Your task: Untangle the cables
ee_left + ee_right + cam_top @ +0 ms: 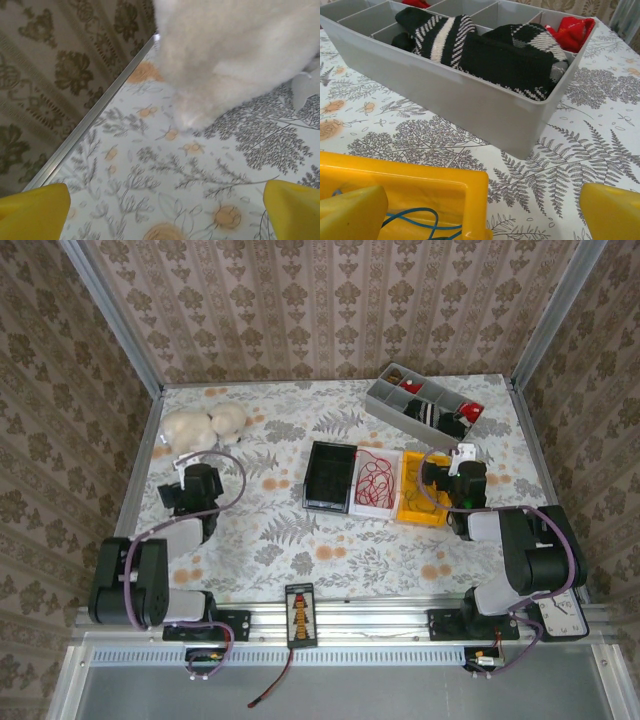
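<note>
The left tool [162, 212] is held apart near a plush [235, 55]; the right tool [480, 212] is spread beside cables [415, 216] in a tray [410, 175].

The left arm [150, 575] and right arm [525, 560] are black and grey, with lilac hoses [241, 480] and yellow jaws

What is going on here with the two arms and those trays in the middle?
Two robot arms are at a table and are meant to untangle cables, but neither holds anything yet. The right pincer is open over the corner of the yellow tray, where a blue cable lies. Red cables sit tangled in the white tray beside it. The left pincer is open too, far from the trays, facing a white fluffy thing.
</note>
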### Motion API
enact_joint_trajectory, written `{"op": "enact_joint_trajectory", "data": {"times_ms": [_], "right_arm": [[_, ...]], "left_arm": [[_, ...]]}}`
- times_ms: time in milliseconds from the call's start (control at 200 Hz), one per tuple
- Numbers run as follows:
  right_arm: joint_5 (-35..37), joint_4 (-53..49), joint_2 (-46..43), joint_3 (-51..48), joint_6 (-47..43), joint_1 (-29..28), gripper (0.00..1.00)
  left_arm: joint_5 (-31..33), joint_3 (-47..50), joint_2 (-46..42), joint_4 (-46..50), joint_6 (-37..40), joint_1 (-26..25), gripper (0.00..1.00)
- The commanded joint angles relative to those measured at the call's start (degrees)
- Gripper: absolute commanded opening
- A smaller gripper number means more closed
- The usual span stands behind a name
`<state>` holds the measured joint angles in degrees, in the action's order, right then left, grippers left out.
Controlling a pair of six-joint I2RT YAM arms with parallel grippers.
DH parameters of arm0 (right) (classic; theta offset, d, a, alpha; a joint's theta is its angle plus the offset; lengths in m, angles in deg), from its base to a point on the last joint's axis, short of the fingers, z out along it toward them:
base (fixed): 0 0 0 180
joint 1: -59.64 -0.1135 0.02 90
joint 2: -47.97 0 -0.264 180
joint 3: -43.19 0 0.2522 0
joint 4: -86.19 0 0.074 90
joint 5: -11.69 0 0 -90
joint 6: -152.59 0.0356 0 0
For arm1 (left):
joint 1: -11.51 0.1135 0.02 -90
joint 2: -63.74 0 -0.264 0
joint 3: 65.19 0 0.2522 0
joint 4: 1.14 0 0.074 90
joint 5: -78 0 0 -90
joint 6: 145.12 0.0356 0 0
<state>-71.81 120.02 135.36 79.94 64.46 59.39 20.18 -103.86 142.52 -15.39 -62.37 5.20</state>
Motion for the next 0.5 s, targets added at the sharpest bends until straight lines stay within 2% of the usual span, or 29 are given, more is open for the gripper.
{"op": "enact_joint_trajectory", "data": {"times_ms": [0, 30, 80, 115, 140, 165, 215, 245, 295, 350, 395, 445, 495], "right_arm": [[-2.2, 1.8, 0.2, 0.1, 0.8, -0.1, 1.0], [-2.2, 1.7, 0.2, 0.1, 0.8, -0.2, 1.0], [-2.1, 1.8, 0.3, 0.1, 0.8, -0.2, 1.0], [-2.1, 1.6, 0.2, 0.1, 0.8, -0.2, 1.0], [-2.1, 1.8, 0.2, 0.1, 0.8, -0.2, 1.0], [-2.2, 1.7, 0.2, 0.1, 0.8, -0.2, 1.0], [-1.8, 1.8, 0.1, 0.1, 0.7, -0.3, 1.0], [-1.6, 1.7, 0.1, 0.0, 0.6, -0.4, 1.0], [-1.6, 1.6, 0.2, 0.1, 0.5, -0.5, 1.0], [-1.6, 1.3, 0.3, 0.3, 0.4, -0.5, 1.0], [-1.6, 1.3, 0.2, 0.4, 0.3, -0.6, 1.0], [-1.6, 1.3, 0.3, 0.4, 0.3, -0.6, 1.0], [-1.6, 1.3, 0.2, 0.4, 0.3, -0.6, 1.0]], "left_arm": [[-4.6, -1.1, 5.1, -12.3, 6.2, 0.3, 1.0], [-6.8, 0.0, 7.7, -19.9, 9.1, 0.8, 1.0], [-12.9, -2.0, 7.2, -13.4, 9.1, 0.4, 1.0], [-12.9, -1.3, 8.4, -17.4, 11.1, 0.4, 1.0], [-13.6, -1.0, 7.6, -16.6, 9.9, 0.8, 1.0], [-15.6, -0.1, 7.1, -16.6, 9.0, 1.6, 1.0], [-22.0, 3.0, 9.6, -23.3, 9.0, 3.5, 1.0], [-20.5, 4.2, 11.8, -30.9, 10.3, 3.6, 1.0], [-21.3, 2.7, 8.9, -22.1, 7.7, 4.1, 1.0], [-20.2, 3.5, 10.8, -27.8, 9.6, 3.6, 1.0], [-20.3, 2.9, 9.6, -24.2, 8.4, 3.6, 1.0], [-20.0, 3.4, 10.6, -27.0, 9.4, 3.6, 1.0], [-20.2, 3.1, 9.9, -25.0, 8.6, 3.6, 1.0]]}}
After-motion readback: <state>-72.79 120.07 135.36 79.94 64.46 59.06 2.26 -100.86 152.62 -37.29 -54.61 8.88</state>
